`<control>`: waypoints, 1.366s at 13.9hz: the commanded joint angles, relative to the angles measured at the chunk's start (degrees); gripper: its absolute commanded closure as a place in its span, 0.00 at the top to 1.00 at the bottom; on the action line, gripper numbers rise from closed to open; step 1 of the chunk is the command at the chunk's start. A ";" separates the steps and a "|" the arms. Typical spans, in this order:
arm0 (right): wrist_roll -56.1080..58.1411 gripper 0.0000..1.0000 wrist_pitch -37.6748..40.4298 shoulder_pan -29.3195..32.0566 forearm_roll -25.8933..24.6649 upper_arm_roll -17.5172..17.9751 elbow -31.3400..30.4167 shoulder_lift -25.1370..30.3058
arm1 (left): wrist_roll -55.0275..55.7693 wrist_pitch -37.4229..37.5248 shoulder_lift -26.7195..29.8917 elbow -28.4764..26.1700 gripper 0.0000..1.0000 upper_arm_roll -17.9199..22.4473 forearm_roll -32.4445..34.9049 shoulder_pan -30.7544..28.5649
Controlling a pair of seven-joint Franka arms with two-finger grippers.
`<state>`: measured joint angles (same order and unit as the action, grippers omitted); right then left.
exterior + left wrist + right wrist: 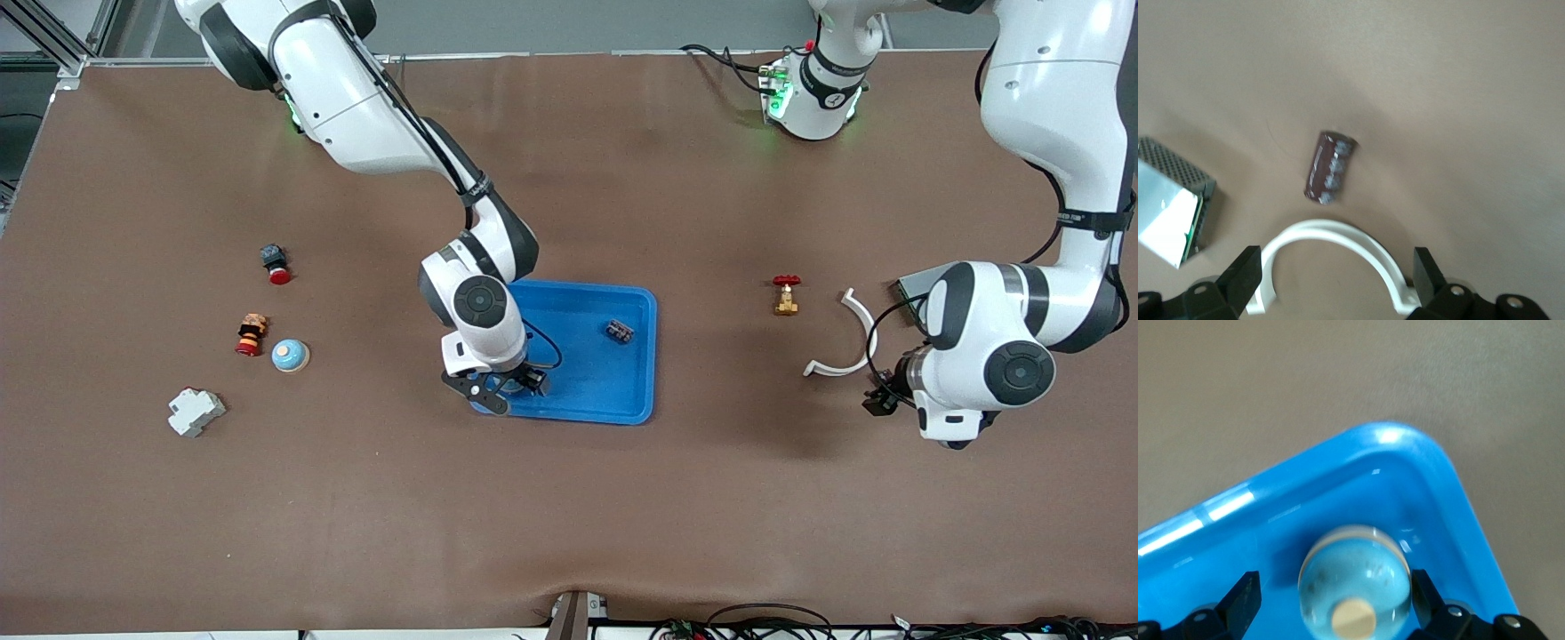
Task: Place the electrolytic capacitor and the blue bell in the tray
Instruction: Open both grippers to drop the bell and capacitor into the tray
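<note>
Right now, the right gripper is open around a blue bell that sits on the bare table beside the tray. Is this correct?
Not quite. The blue bell sits inside the tray, near one corner, not beside it. The right wrist view shows this; the right gripper is indeed open around it.

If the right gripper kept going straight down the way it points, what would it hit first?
Probably the blue bell, sitting between the right gripper's open fingers in a corner of the tray; the height above it is unclear.
</note>
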<state>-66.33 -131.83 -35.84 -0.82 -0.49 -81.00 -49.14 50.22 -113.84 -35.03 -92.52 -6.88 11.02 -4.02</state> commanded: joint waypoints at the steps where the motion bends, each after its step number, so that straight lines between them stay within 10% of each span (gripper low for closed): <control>1: -4.05 1.00 7.96 -1.42 0.46 0.13 5.67 0.36 | -2.40 -3.93 -3.10 0.14 0.93 -0.59 0.84 -1.34; 6: 0.11 1.00 21.51 -0.46 0.55 0.66 12.18 1.77 | -10.50 -6.05 -4.34 -0.38 0.78 -0.06 1.11 -1.78; 13: 34.22 1.00 21.01 11.39 -1.63 -0.48 5.79 8.17 | -10.67 -6.13 -4.78 -1.79 0.70 0.81 1.11 -3.01; 17: 40.46 1.00 3.21 17.46 -6.48 -0.74 -17.80 19.93 | -10.67 -6.13 -4.69 -2.76 0.38 0.81 1.11 -3.36; 19: 46.35 1.00 -3.06 20.88 -6.48 -0.74 -26.80 23.73 | -10.59 -6.13 -4.69 -2.76 0.04 0.81 1.11 -3.36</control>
<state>-24.54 -128.54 -18.37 -6.24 -2.14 -93.40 -33.88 40.11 -119.46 -40.30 -94.42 -6.11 11.09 -7.38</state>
